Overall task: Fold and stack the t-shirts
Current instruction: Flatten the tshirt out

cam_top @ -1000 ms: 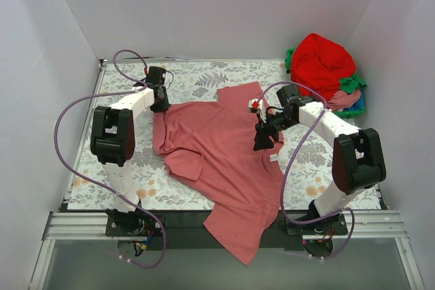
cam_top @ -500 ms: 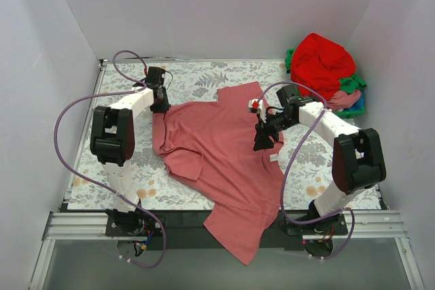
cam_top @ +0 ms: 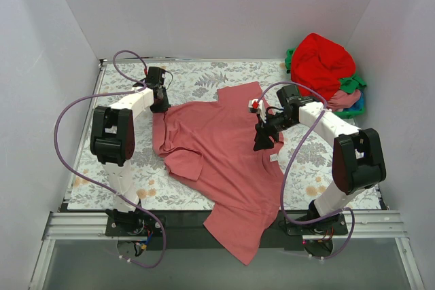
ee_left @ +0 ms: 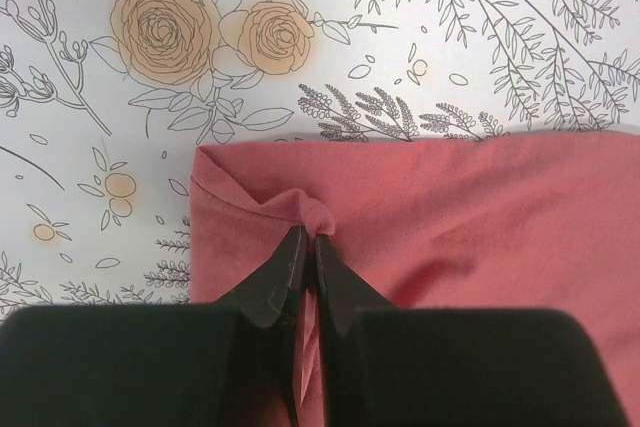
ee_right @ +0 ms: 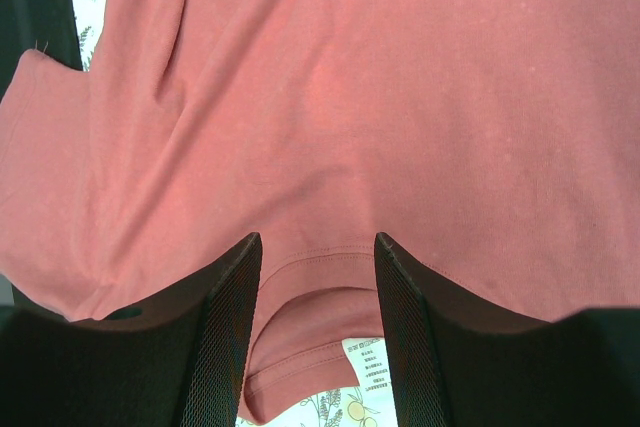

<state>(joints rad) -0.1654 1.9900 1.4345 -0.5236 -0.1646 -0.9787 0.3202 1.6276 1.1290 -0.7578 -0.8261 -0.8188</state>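
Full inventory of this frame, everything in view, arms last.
rose-pink t-shirt: one, spread mid-table, a sleeve hanging over the near edge
red t-shirt: one, top of the far right pile
green t-shirt: one, in that pile
pink t-shirt: one, low in that pile
basket: one, green, mostly hidden under the pile
care label: one, white, at the collar
table: one, floral print
cables: two, purple
left fingers: black, shut on the rose-pink t-shirt's edge
right fingers: black, open at the collar
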